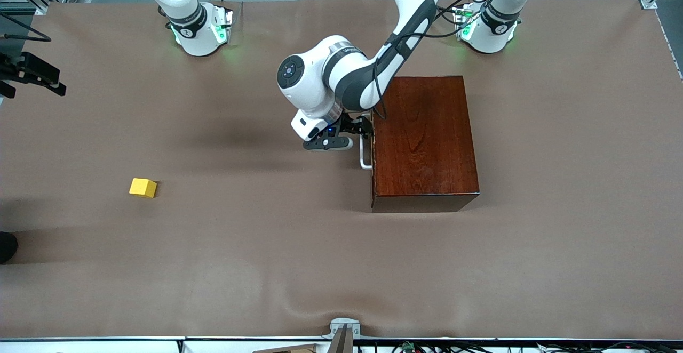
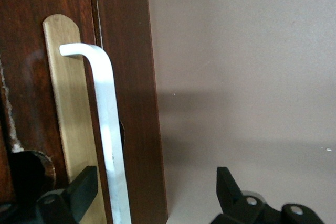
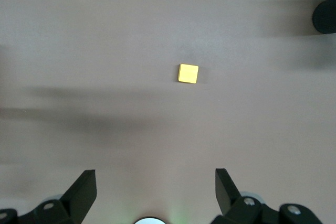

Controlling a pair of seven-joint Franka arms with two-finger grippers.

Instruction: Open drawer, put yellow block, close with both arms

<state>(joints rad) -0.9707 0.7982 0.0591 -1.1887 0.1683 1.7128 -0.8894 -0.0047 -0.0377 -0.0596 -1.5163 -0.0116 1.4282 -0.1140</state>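
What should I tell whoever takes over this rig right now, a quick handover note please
Left gripper: open, at the drawer's white handle, fingers either side of the bar, not closed on it.
Right gripper: open, high over the yellow block, holding nothing.
Drawer: shut, in the wooden box.
Yellow block: on the table, toward the right arm's end.
Done: left arm lined up on the handle.
Left: grip and pull the drawer open, put the block in, close with both arms.

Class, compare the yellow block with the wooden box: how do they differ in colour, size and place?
The yellow block is bright yellow and matte; the wooden box is glossy mahogany. The block is far smaller. The block lies toward the right arm's end of the table, the box toward the left arm's. Both rest on the table.
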